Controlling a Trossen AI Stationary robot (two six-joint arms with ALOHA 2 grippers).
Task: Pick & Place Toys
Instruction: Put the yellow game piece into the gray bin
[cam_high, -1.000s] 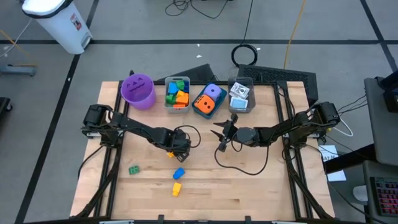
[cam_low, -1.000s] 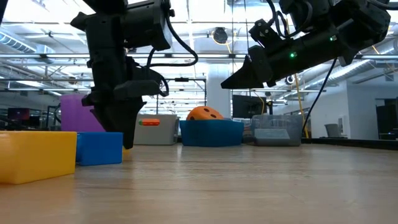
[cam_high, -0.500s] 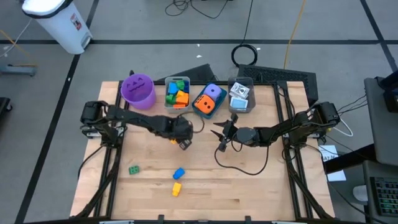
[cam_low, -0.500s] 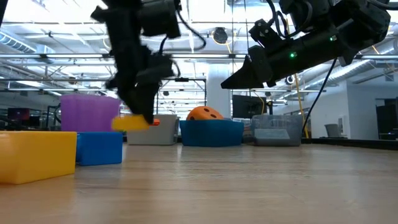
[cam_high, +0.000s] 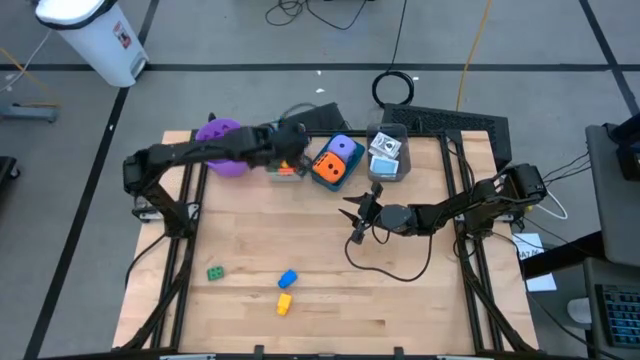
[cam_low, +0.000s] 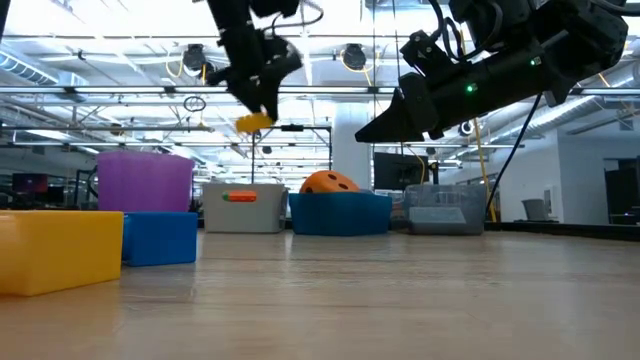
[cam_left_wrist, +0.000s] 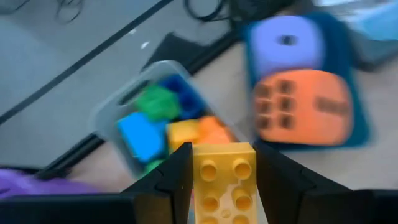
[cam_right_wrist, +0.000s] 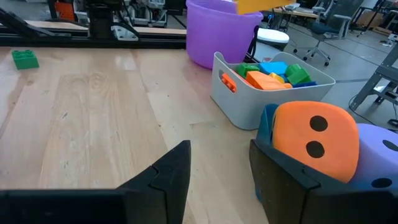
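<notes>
My left gripper (cam_high: 291, 153) is shut on a yellow brick (cam_left_wrist: 224, 180) and hangs high over the grey bin (cam_left_wrist: 118, 109), which holds blue, green, yellow and orange bricks. The low view shows the brick (cam_low: 253, 122) well above the bins. My right gripper (cam_high: 355, 215) hovers open over the table's middle, nothing between its fingers (cam_right_wrist: 171, 171). A green brick (cam_high: 215, 272), a blue brick (cam_high: 288, 278) and another yellow one (cam_high: 283, 303) lie flat on the near part of the table. My left gripper pinches the yellow brick by its two opposite side walls (cam_left_wrist: 196, 177) between its two fingers, the studded top facing the wrist camera. The fingers slant down toward the table's far edge. The brick is lifted clear, above the grey bin.
A purple cup (cam_high: 215, 132) stands at the far left beside the grey bin. Right of that bin are a blue bin (cam_high: 322, 180) with an orange and a purple die, and a clear bin (cam_high: 387, 155) with printed cubes. Three bricks lie between the arms and the near edge.
My left gripper has risen from the table's middle with the yellow brick and swung toward the far edge, ending above the grey bin. It has tipped less steeply down. The brick has gone from table height to well above the bins. My right arm has kept still.
</notes>
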